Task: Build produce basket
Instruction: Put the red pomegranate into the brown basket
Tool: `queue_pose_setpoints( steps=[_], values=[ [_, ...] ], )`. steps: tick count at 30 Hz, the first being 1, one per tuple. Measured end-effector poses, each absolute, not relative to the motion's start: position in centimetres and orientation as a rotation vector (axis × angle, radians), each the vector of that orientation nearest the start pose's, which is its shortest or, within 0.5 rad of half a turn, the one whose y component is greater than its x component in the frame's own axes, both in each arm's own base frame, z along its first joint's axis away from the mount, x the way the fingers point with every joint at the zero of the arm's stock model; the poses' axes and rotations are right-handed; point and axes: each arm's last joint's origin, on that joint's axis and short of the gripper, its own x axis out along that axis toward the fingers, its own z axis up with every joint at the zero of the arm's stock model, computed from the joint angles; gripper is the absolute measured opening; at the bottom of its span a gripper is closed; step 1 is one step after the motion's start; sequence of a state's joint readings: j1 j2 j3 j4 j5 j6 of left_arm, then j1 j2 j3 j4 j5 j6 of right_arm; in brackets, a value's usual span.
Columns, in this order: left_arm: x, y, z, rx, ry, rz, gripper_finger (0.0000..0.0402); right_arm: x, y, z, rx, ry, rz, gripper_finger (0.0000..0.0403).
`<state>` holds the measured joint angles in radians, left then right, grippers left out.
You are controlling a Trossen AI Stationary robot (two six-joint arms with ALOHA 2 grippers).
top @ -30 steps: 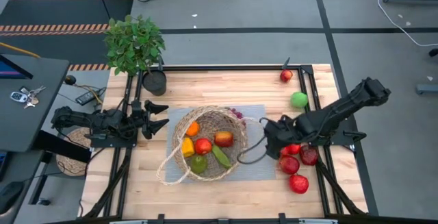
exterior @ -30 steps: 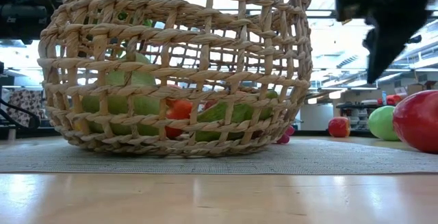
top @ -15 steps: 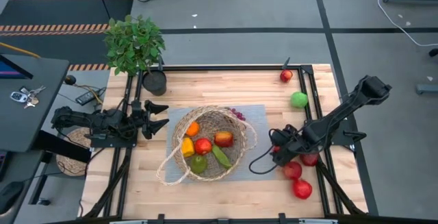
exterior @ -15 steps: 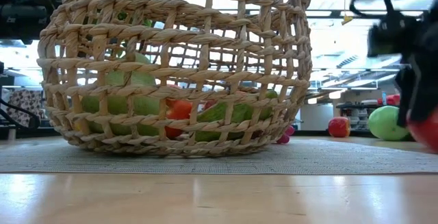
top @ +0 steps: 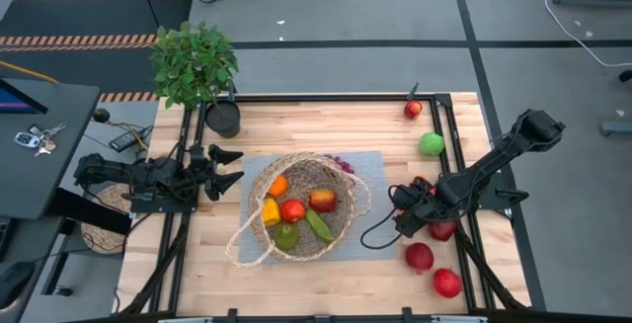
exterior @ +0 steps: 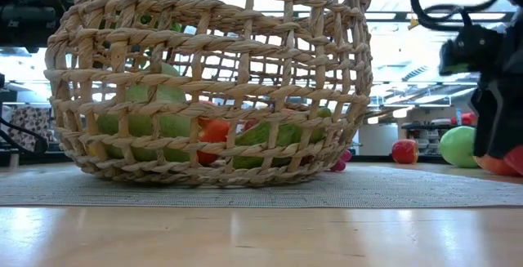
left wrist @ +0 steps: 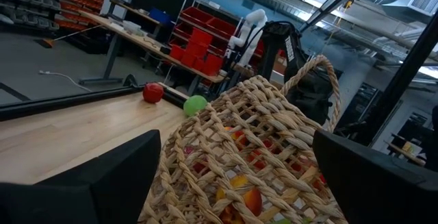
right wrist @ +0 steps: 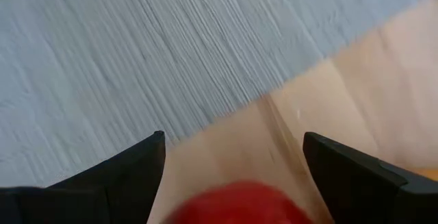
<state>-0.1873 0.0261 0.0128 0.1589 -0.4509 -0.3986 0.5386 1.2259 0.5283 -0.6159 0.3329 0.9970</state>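
The wicker basket [top: 301, 209] stands on a grey mat [top: 373, 242] at mid table and holds an orange, a yellow pepper, red apples and green pieces. My right gripper [top: 405, 222] is down at the mat's right edge, pointing steeply down and open, with a red apple [right wrist: 233, 203] between its fingers. More red apples [top: 419, 256] [top: 446, 282] lie toward the near edge, and another [top: 442, 229] shows beside the arm. My left gripper [top: 229, 165] waits open, level, left of the basket. My right gripper has one finger on each side of the red apple [right wrist: 229, 195], coming from above and slanting down. The apple lies on the wood beside the mat's edge. I cannot tell whether the fingers [right wrist: 137, 162] touch it.
A green apple [top: 431, 144] and a red apple [top: 413, 109] lie at the far right. Purple grapes [top: 343, 165] lie behind the basket. A potted plant [top: 195, 61] stands at the far left corner. The basket's thin handle [top: 247, 244] lies toward the near left.
My right gripper has come down and toward the near edge among the red apples, staying open. Two of the apples have rolled away toward the near edge. The basket and my left arm have kept still.
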Motion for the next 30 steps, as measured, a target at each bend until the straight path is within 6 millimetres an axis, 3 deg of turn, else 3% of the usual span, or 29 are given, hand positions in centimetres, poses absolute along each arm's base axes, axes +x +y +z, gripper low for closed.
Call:
queue_pose_setpoints(
  steps=[10,16,23,30],
  values=[
    [9.5,-0.5,18.1,-0.441,-0.189,0.232,0.0389,18.7,10.3,20.6,0.291,1.008,-0.304,0.0349],
    [9.5,-0.5,18.1,-0.441,-0.19,0.232,0.0389,18.1,12.6,23.2,0.392,1.094,-0.239,0.0349],
    [9.5,-0.5,18.1,-0.441,-0.19,0.232,0.0389,17.4,14.6,23.1,0.467,1.415,-0.364,0.0349],
    [9.5,-0.5,18.1,-0.441,-0.19,0.232,0.0389,18.2,16.3,22.2,0.581,1.656,-0.33,0.0349]
  ],
)
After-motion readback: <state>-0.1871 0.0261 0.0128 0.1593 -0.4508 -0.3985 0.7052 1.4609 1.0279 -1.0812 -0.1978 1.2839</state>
